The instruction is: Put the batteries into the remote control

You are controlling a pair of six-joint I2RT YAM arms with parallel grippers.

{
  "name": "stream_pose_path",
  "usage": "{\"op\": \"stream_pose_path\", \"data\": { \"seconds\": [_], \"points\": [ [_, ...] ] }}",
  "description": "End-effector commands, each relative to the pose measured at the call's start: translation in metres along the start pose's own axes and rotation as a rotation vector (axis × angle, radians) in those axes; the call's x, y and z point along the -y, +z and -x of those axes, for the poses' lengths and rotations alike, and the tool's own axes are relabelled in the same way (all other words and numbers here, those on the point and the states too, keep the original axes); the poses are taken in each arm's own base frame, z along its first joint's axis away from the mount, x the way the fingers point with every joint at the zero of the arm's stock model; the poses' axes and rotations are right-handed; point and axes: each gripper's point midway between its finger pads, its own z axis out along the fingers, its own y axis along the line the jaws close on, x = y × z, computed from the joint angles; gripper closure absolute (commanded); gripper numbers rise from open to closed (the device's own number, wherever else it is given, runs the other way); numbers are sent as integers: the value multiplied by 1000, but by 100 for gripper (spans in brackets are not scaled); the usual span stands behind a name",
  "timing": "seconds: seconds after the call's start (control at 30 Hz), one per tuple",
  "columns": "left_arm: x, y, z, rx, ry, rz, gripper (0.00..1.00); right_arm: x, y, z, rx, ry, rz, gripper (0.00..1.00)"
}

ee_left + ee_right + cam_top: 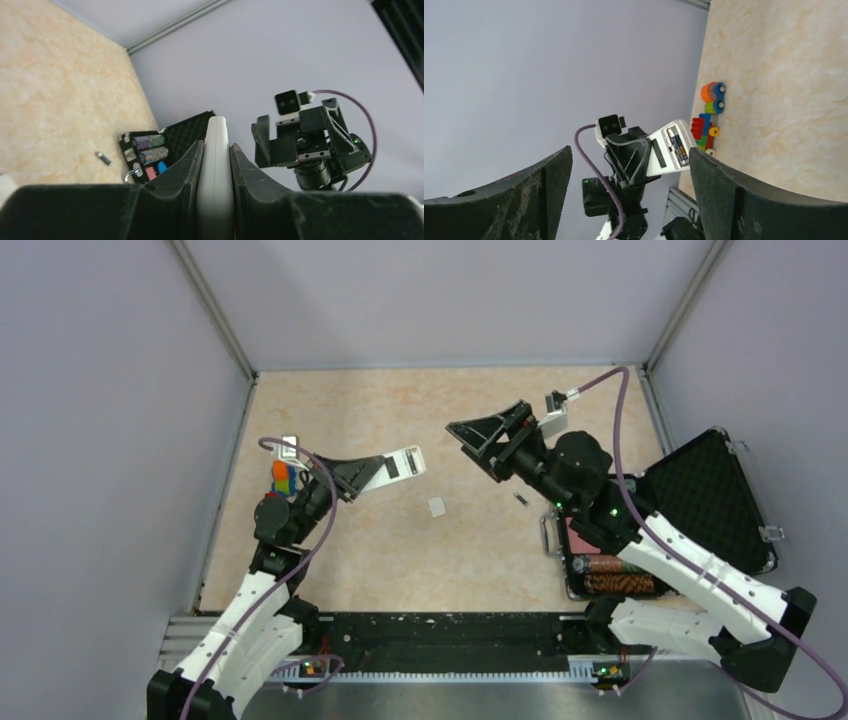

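My left gripper [362,472] is shut on the remote control [400,462], a slim white bar held up above the table. From the left wrist the remote [216,165] stands clamped edge-on between both fingers. The right wrist view shows its dark recess facing me, with one battery [680,147] lying inside. A second battery [521,499] lies loose on the table, also in the left wrist view [103,158]. My right gripper [472,450] hangs open and empty to the right of the remote, apart from it, its jaws [629,165] spread wide.
A small white cover piece [437,506] lies on the table between the arms. An open black case [720,495] with striped chip rolls [610,575] sits at the right. A colourful toy [284,478] stands by the left wall.
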Motion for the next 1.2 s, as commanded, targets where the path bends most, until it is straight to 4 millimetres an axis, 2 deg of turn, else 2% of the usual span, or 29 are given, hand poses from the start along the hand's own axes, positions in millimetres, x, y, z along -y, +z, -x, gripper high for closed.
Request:
{"op": "stream_pose_path", "data": {
  "seconds": [0.0, 0.13, 0.27, 0.37, 0.5, 0.57, 0.63, 0.7, 0.8, 0.9, 1.0, 1.17],
  "points": [
    [-2, 0, -10, -91, 76, 55, 100, 47, -13, 12, -51, -222, -118, 19],
    [-12, 0, -20, -188, 104, 131, 100, 117, -16, 27, -140, -439, -386, 27],
    [-23, -1, -30, -263, 114, 174, 100, 197, -28, 47, -164, -638, -740, 28],
    [-25, -3, -32, -272, 120, 177, 100, 237, -32, 64, -141, -744, -885, 25],
    [-27, -5, -30, -266, 150, 196, 100, 272, -30, 77, -206, -822, -979, 24],
    [-33, -6, -26, -255, 172, 233, 100, 291, -30, 81, -258, -795, -1018, 24],
    [-37, -5, -23, -251, 188, 256, 100, 312, -32, 88, -281, -735, -1071, 29],
    [-39, -4, -21, -250, 191, 265, 100, 329, -32, 90, -299, -676, -1103, 40],
    [-40, 0, -19, -248, 191, 265, 100, 349, -28, 94, -301, -638, -1153, 65],
    [-42, 2, -19, -253, 180, 262, 100, 361, -21, 99, -282, -633, -1209, 82],
    [-41, 3, -19, -252, 174, 254, 100, 374, -17, 101, -292, -620, -1247, 88],
    [-37, 2, -20, -252, 178, 228, 100, 395, -12, 98, -333, -618, -1290, 90]
  ]
}}
